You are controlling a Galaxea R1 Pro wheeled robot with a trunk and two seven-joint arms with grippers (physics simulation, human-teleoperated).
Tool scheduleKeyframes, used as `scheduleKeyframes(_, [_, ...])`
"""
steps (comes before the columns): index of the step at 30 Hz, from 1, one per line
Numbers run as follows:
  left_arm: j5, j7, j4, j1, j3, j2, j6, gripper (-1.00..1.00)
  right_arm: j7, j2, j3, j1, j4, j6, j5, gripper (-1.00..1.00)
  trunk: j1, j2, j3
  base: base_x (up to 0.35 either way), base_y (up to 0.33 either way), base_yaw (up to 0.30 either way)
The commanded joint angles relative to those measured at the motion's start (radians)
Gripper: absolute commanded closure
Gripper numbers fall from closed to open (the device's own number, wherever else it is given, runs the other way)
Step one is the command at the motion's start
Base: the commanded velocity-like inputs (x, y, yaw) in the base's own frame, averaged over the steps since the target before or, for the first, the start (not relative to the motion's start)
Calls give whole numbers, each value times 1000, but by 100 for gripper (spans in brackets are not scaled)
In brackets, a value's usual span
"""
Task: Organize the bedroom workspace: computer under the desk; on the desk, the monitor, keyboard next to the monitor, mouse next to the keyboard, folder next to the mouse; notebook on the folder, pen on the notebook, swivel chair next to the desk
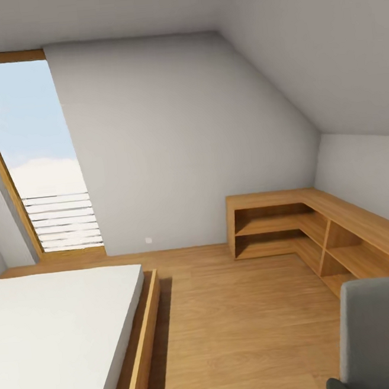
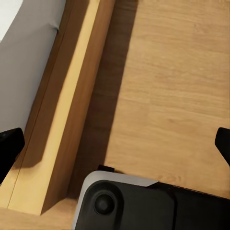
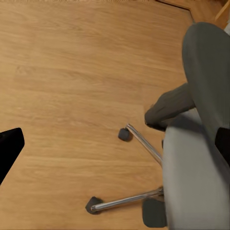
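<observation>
Both grippers look spread wide and hold nothing: I see the left gripper (image 2: 115, 143) only as black fingertips (image 2: 9, 146) at the frame edges above plank floor (image 2: 172, 96) beside the bed's pale wooden frame (image 2: 67, 110), and the right gripper (image 3: 115, 143) likewise above the swivel chair (image 3: 191, 163). Its grey seat, dark armrest and chrome legs on castors stand on the floor near the corner shelving (image 1: 316, 224).

swivel chair (image 1: 380, 334): cut off at near right edge, only grey back and an armrest tip show | bed (image 1: 59, 338): near and left parts cropped | corner shelf unit (image 1: 317, 230): right run cropped | window (image 1: 34, 168): left side cropped
</observation>
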Motion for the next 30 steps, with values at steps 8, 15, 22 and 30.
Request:
scheduleKeyframes(8, [2,4,-1,1,-2,1,-1,-100,-3,0,9,0,0,-2,-8,-100,1,0,0,251,0,0])
scheduleKeyframes(15, [2,4,-1,1,-2,1,-1,-100,-3,0,9,0,0,-2,-8,-100,1,0,0,230,0,0])
scheduleKeyframes(22, [2,4,-1,1,-2,1,-1,-100,-3,0,9,0,0,-2,-8,-100,1,0,0,227,0,0])
scheduleKeyframes(30, [2,4,-1,1,-2,1,-1,-100,-3,0,9,0,0,-2,-8,-100,1,0,0,229,0,0])
